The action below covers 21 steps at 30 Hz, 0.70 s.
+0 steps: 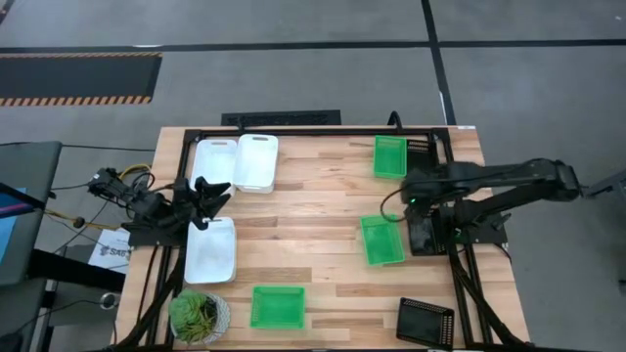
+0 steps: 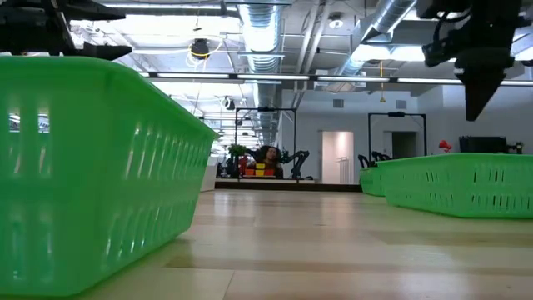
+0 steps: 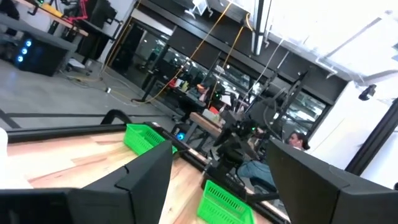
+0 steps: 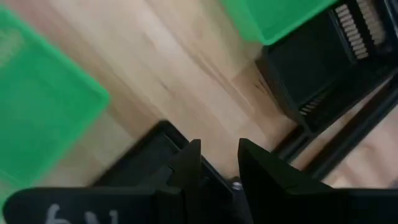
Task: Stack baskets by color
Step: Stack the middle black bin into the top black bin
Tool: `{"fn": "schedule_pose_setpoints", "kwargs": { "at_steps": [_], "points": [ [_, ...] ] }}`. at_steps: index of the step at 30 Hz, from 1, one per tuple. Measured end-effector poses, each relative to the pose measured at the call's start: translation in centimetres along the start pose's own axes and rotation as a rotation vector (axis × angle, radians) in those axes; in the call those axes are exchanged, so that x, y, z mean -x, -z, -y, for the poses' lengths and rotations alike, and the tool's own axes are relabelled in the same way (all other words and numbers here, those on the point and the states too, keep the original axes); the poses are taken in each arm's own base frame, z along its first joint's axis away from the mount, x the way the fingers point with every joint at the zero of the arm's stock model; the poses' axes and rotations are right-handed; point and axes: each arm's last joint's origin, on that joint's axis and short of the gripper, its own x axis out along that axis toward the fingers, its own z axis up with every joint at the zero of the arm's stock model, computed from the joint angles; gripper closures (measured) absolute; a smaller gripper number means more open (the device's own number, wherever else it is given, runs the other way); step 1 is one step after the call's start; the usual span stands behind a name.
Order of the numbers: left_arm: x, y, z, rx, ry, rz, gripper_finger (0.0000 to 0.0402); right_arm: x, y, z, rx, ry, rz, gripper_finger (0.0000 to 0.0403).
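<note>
Three white baskets rest on the wooden table at the left: two side by side at the far edge (image 1: 217, 161) (image 1: 256, 161) and one nearer (image 1: 210, 249). Three green baskets lie apart: far right (image 1: 390, 156), mid right (image 1: 381, 240) and near centre (image 1: 278, 307). One black basket (image 1: 425, 321) sits at the near right, another (image 1: 419, 149) just right of the far green one. My left gripper (image 1: 217, 191) (image 3: 217, 168) hovers open between the white baskets, pointing toward the right side. My right gripper (image 1: 423, 240) (image 4: 219, 155) points down beside the mid-right green basket (image 4: 43, 118), its fingers a little apart with nothing between them.
A round potted plant (image 1: 200, 315) stands at the near left corner. A black metal frame (image 1: 293, 132) runs round the table's edges. Bare wood (image 1: 313, 225) lies in the table's middle between the two arms.
</note>
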Motion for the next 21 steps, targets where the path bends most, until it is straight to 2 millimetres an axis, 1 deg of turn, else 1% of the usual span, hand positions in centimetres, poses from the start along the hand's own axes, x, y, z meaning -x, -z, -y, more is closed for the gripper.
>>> {"fn": "schedule_pose_setpoints", "kwargs": {
  "at_steps": [3, 5, 8, 11, 14, 16, 19, 21],
  "points": [
    [0.0, 0.1, 0.0, 0.007, -0.002, -0.009, 0.0152, -0.5, -0.3, -1.4, 0.077, -0.065, -0.061, 0.0251],
    [0.0, 0.3, -0.1, 0.014, -0.008, -0.021, 0.0152, -0.6, -0.2, -2.3, 0.097, -0.133, -0.111, 0.0234],
    [0.0, 0.4, -0.2, 0.011, -0.012, -0.033, 0.0152, -0.2, 0.8, -3.3, 0.080, -0.201, -0.184, 0.0208],
    [0.0, 0.5, -0.2, 0.009, -0.013, -0.036, 0.0152, 0.4, 2.2, -4.2, 0.021, -0.208, -0.224, 0.0185],
    [0.0, 0.5, -0.2, 0.012, -0.013, -0.036, 0.0152, 1.2, 3.8, -5.1, -0.087, -0.197, -0.224, 0.0170],
    [0.0, 0.5, -0.2, 0.012, -0.013, -0.037, 0.0152, 1.4, 4.6, -5.6, -0.222, -0.171, -0.213, 0.0168],
    [0.0, 0.5, -0.2, 0.011, -0.013, -0.037, 0.0152, 1.1, 5.5, -6.5, -0.439, -0.125, -0.223, 0.0169],
    [0.0, 0.4, -0.2, 0.014, -0.014, -0.035, 0.0152, 0.9, 5.8, -7.2, -0.514, -0.115, -0.217, 0.0171]
  ]
}}
